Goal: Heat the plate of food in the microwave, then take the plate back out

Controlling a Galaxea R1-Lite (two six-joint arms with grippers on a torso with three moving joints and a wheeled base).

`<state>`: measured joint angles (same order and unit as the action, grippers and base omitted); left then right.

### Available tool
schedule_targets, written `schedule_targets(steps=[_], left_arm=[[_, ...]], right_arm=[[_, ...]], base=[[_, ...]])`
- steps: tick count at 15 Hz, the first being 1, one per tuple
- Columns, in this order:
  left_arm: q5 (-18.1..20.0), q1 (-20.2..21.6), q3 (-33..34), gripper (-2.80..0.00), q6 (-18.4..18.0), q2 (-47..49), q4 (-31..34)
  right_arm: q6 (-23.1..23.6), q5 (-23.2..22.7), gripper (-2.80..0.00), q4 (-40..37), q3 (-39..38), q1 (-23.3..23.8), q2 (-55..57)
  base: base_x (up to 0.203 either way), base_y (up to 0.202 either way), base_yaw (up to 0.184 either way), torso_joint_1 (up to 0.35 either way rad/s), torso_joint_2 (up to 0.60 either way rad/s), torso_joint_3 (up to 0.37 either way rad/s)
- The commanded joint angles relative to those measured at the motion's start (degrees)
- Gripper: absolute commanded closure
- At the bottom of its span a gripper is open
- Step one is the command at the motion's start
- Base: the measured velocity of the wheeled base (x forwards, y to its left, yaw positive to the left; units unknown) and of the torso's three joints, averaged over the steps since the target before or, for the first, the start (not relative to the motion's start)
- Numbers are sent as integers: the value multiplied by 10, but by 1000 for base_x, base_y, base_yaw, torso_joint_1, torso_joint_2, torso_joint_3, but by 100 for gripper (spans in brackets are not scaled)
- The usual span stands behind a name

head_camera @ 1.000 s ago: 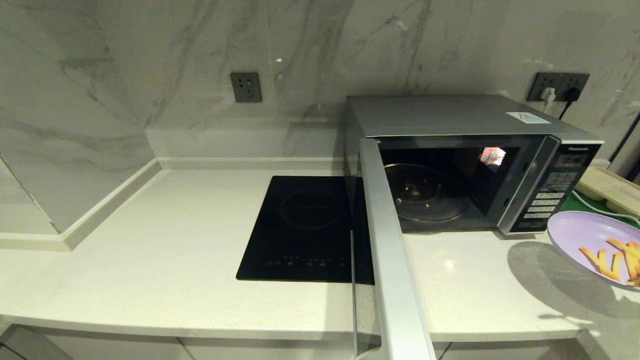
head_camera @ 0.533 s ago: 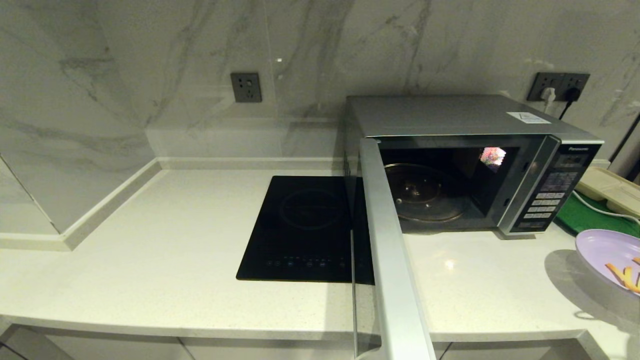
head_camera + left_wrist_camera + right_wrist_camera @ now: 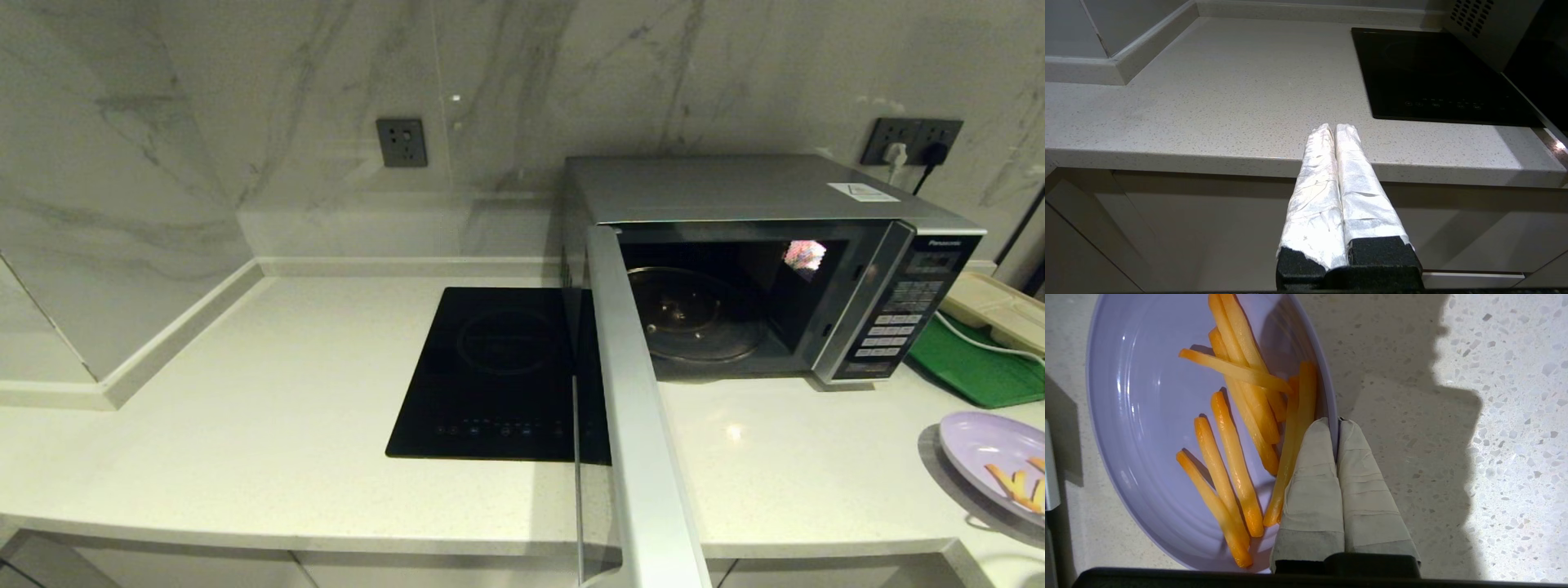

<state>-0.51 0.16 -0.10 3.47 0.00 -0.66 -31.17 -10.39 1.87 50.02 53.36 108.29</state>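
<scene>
The silver-grey microwave (image 3: 751, 196) stands at the back right of the counter, its door (image 3: 633, 408) swung wide toward me and the glass turntable (image 3: 694, 314) bare. The pale lilac plate of food (image 3: 992, 461) with orange-yellow fries sits low over the counter at the far right edge. My right gripper (image 3: 1336, 421) is shut on the plate's rim (image 3: 1333, 416), one finger inside next to the fries (image 3: 1237, 428), one outside. My left gripper (image 3: 1334, 127) is shut and holds nothing, held in front of the counter's front edge, left of the cooktop.
A flat black glass cooktop (image 3: 498, 371) lies left of the microwave, partly behind the open door. A green flat tray (image 3: 976, 367) and a beige compartment tray (image 3: 1000, 306) sit right of the microwave. Wall sockets (image 3: 910, 139) with a plugged cable are behind.
The plate has moved right, nearer me and down toward the counter, away from the microwave, uncovering the green tray. The left arm has not moved.
</scene>
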Motion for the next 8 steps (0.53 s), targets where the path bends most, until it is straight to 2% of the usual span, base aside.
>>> schedule_targets(steps=[1, 8], left_arm=[[0, 0, 0, 0, 0, 0, 0], [0, 0, 0, 0, 0, 0, 0]], right_arm=[[2, 0, 0, 2, 0, 3, 16], [8, 3, 0, 28, -2, 8, 40]], base=[[0, 0, 0, 0, 0, 0], [0, 0, 0, 0, 0, 0]])
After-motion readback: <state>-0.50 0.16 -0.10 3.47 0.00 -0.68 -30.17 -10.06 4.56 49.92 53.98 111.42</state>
